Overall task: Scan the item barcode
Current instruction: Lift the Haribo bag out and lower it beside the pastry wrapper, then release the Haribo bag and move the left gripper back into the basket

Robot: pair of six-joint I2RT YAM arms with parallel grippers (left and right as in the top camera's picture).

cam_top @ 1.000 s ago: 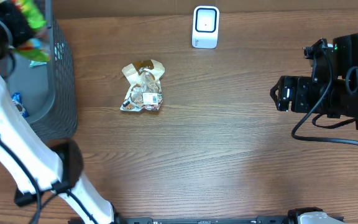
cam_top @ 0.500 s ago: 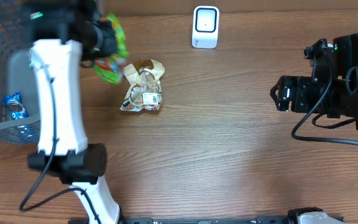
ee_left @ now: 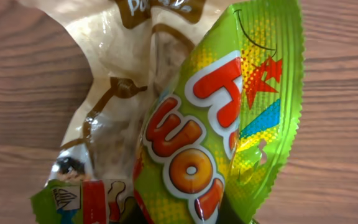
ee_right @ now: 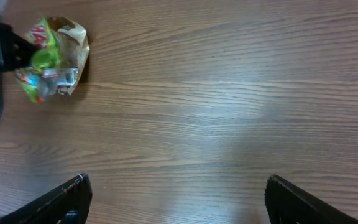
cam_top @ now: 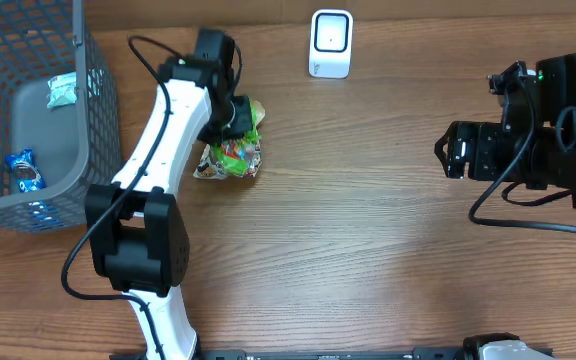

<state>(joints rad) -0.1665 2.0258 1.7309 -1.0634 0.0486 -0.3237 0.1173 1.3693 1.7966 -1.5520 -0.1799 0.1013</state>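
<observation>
A green snack packet (cam_top: 238,152) with red and orange letters hangs in my left gripper (cam_top: 232,128), which is shut on its lower edge. In the left wrist view the green packet (ee_left: 222,137) fills the frame and overlaps a beige packet (ee_left: 117,81) lying on the wood. The beige packet (cam_top: 250,108) lies left of centre on the table, partly covered. A white barcode scanner (cam_top: 330,43) stands at the back edge. My right gripper (ee_right: 176,199) stays open over bare wood at the far right (cam_top: 450,150). No barcode shows on the green packet.
A grey wire basket (cam_top: 98,110) at the far left holds a blue wrapper (cam_top: 26,172) and a pale green packet (cam_top: 61,90). In the right wrist view both packets (ee_right: 48,59) lie far off at the upper left.
My left arm swung right, out of the basket, carrying the green packet, and now holds it over the beige packet. The right arm has not moved.
</observation>
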